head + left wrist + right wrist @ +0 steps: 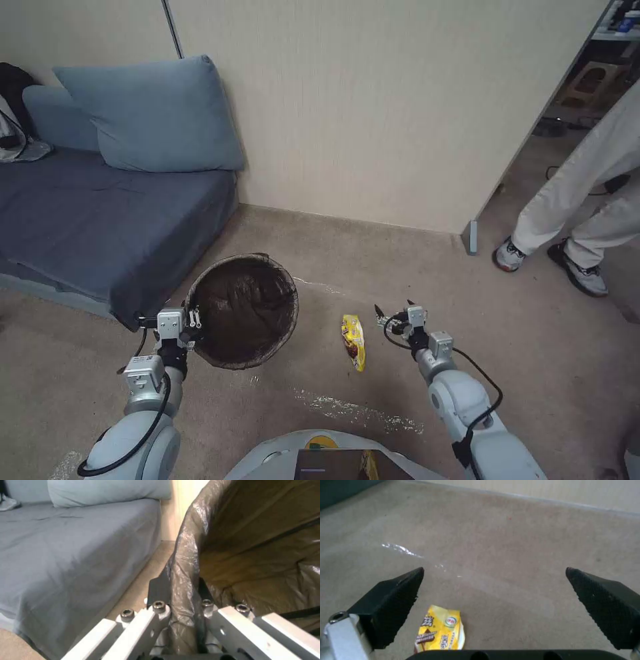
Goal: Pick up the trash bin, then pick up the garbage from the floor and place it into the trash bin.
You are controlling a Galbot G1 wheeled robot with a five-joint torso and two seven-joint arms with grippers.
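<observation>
The trash bin [243, 310], lined with a crinkled dark brown bag, hangs tilted beside the sofa, its mouth facing up toward me. My left gripper [193, 319] is shut on its near rim; the left wrist view shows the black fingers [159, 590] pinching the bag-covered rim of the trash bin [186, 562]. A yellow snack wrapper, the garbage [354, 341], lies flat on the carpet to the right of the bin. My right gripper [392, 312] hovers open just right of it; in the right wrist view the garbage [440, 630] sits near one of the spread fingertips [398, 592].
A grey-blue sofa [100, 213] with a cushion stands at the left against the beige wall [373, 113]. A person's legs and shoes [573, 253] are at the right by a doorway. White scuff marks [360, 410] streak the carpet near my base.
</observation>
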